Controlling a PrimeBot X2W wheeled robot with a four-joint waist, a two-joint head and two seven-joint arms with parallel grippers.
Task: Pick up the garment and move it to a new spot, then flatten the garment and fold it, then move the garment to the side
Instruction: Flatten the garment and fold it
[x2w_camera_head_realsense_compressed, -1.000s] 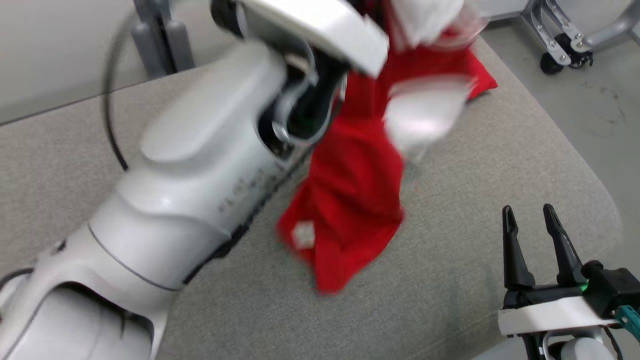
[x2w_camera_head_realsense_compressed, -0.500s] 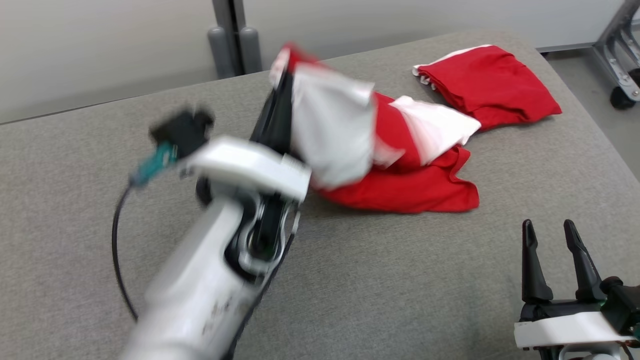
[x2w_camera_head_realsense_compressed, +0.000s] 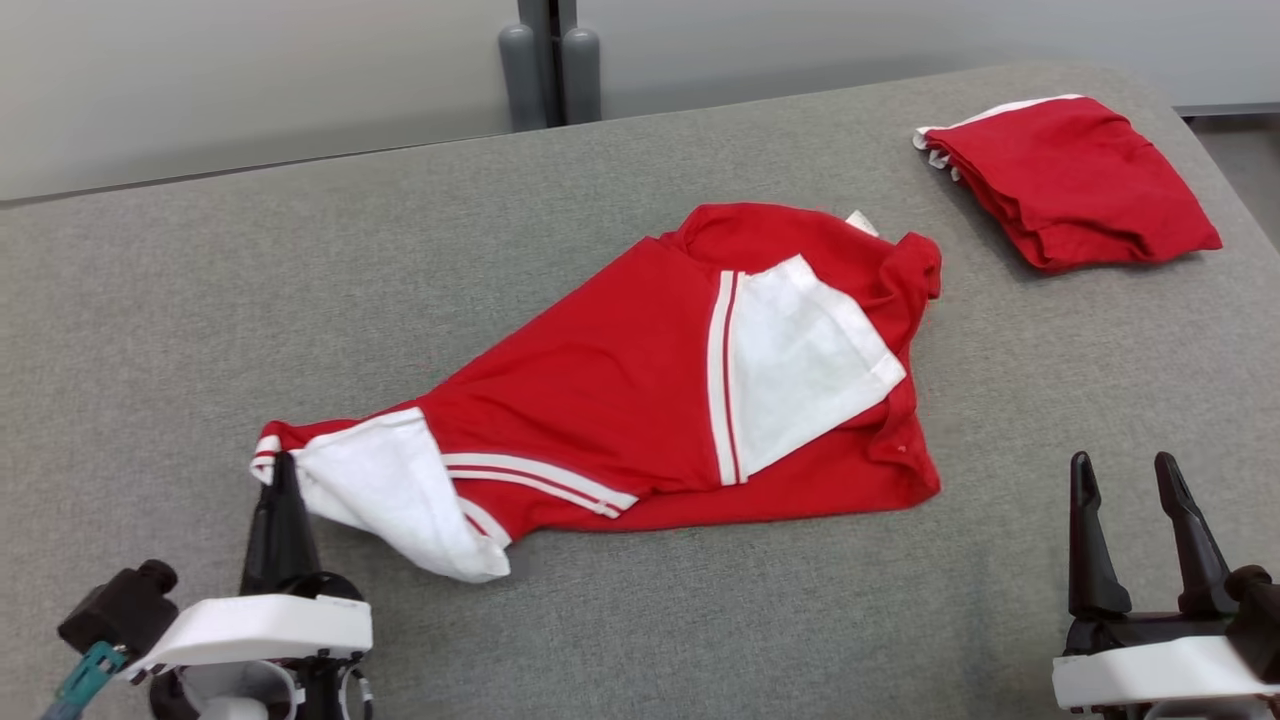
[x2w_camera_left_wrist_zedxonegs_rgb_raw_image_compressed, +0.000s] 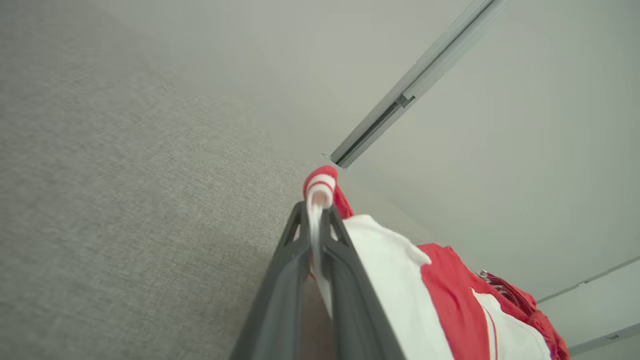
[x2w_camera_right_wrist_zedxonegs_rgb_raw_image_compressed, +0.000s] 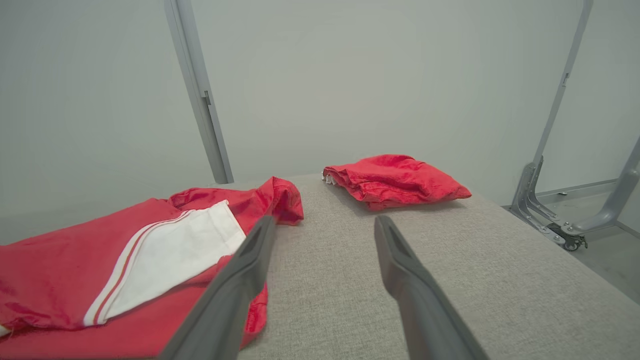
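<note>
Red jersey cloth, white sleeves. The garment (x2w_camera_head_realsense_compressed: 600, 390) lies mostly spread on the grey woven tabletop (x2w_camera_head_realsense_compressed: 250, 260), running from near left toward far right, loosely wrinkled and not squared.

- One white sleeve (x2w_camera_head_realsense_compressed: 800, 360), edged with red and white stripes, lies folded over the red body toward the far end.
- The other white sleeve (x2w_camera_head_realsense_compressed: 390, 490) trails to the near left corner of the garment. Its striped cuff (x2w_camera_left_wrist_zedxonegs_rgb_raw_image_compressed: 320, 182) sits at the tips of the left gripper (x2w_camera_head_realsense_compressed: 283, 465).
- Left gripper: fingers pressed together, with the sleeve fabric pinched between them. In the left wrist view the cuff pokes out just past the fingertips, and white cloth runs down one side of the fingers. The gripper is low, at the near left of the tabletop.
- Right gripper (x2w_camera_head_realsense_compressed: 1122, 462): fingers spread apart with nothing between them. It sits at the near right, well apart from the garment's hem. In the right wrist view mostly bare grey cloth shows in the gap.
- A second red piece (x2w_camera_head_realsense_compressed: 1080, 180), folded into a compact bundle with a white edge showing, rests at the far right corner. It is apart from the garment.
- Behind the tabletop stand two grey posts (x2w_camera_head_realsense_compressed: 545, 60) against a pale wall.
- A metal frame on casters (x2w_camera_right_wrist_zedxonegs_rgb_raw_image_compressed: 560, 220) stands on the floor, off the right edge.
</note>
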